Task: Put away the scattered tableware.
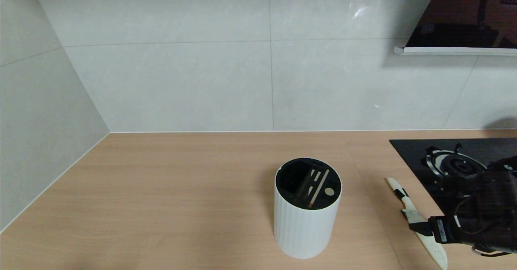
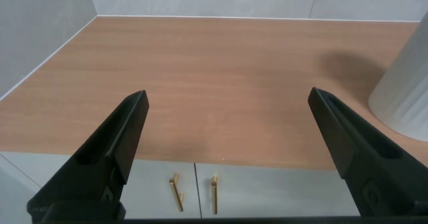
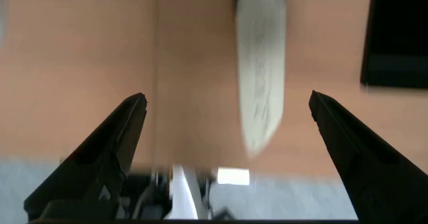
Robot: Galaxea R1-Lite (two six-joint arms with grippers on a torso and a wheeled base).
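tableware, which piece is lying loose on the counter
The white knife, flat on the counter beside the stove; the thin sticks stand in the white holder.

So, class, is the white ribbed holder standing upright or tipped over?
Upright: the holder stands on its base on the counter, black slotted top facing up.

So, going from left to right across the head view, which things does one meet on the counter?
The white utensil holder → knife → gas burner.
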